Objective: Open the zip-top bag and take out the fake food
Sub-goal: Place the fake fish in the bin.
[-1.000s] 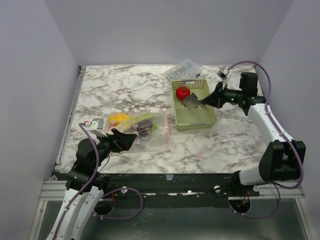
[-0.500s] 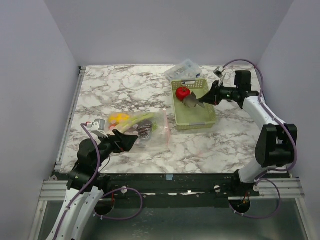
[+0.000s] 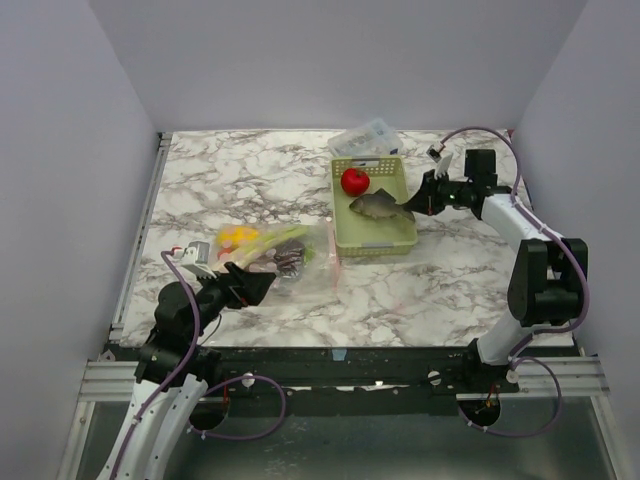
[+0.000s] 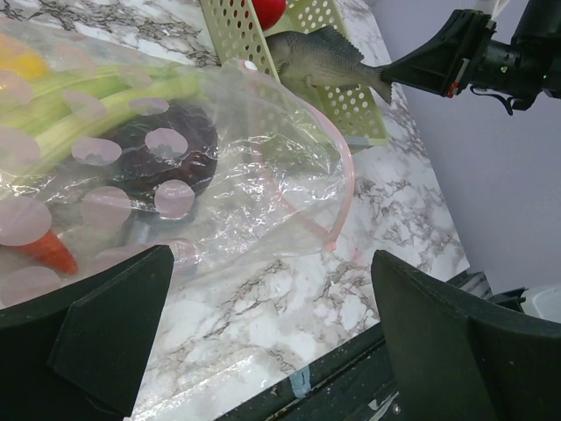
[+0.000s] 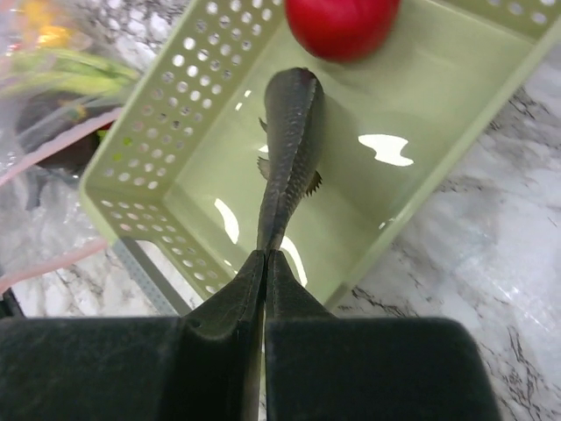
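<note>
The zip-top bag (image 3: 300, 256) lies at the front left with its pink zip edge open towards the basket. It holds a yellow lemon (image 3: 235, 237), a green leek (image 4: 96, 96), a dark beet (image 4: 166, 153) and an orange carrot (image 4: 48, 250). My left gripper (image 3: 262, 282) is open at the bag's near edge, and the left wrist view (image 4: 267, 281) shows bare table between its jaws. My right gripper (image 5: 266, 254) is shut on the tail of a grey toy fish (image 5: 289, 140) and holds it over the pale green basket (image 3: 375, 250). A red round fruit (image 3: 354, 181) sits in the basket.
A clear rigid plastic box (image 3: 368, 138) stands just behind the basket. The basket's slotted wall (image 5: 149, 114) is close to the bag's mouth. The table's front edge (image 4: 333, 377) runs just below my left gripper.
My right gripper has moved down with the fish, which now lies level over the basket. The basket has shifted left and straightened. The left arm has barely moved.
</note>
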Robot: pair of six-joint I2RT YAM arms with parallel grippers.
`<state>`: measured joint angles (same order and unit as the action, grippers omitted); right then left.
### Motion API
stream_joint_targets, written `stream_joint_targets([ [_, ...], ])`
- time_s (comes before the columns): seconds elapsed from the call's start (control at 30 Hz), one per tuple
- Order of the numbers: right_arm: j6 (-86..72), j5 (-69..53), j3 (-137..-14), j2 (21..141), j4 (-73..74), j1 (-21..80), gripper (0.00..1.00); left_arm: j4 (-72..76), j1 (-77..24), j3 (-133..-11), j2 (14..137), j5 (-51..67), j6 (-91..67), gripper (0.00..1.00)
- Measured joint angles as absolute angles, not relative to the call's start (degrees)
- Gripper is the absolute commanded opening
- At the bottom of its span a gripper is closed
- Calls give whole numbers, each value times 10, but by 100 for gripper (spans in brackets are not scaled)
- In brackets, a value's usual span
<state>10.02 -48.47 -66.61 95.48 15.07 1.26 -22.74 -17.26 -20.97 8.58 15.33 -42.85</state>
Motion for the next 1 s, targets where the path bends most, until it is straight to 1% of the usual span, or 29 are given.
stream_joint_targets([
  [0.17,102,-440,-650,955,150,13,5,-226,-173,-205,86,155,-432,98],
  [0.37,105,-438,-633,955,148,13,6,-224,-173,-205,86,157,-432,99],
  [0.4,105,-443,-633,955,148,13,7,-224,-173,-205,86,157,-432,99],
  [0.43,105,-449,-633,955,148,13,11,-224,-173,-205,86,157,-432,98],
  [0.5,103,-461,-633,955,148,13,16,-224,-173,-205,86,157,-433,99],
  [0.7,102,-476,-633,961,148,13,18,-217,-173,-205,93,163,-440,99],
  [1.0,107,-485,-631,975,154,15,34,-194,-173,-203,115,181,-453,99],
])
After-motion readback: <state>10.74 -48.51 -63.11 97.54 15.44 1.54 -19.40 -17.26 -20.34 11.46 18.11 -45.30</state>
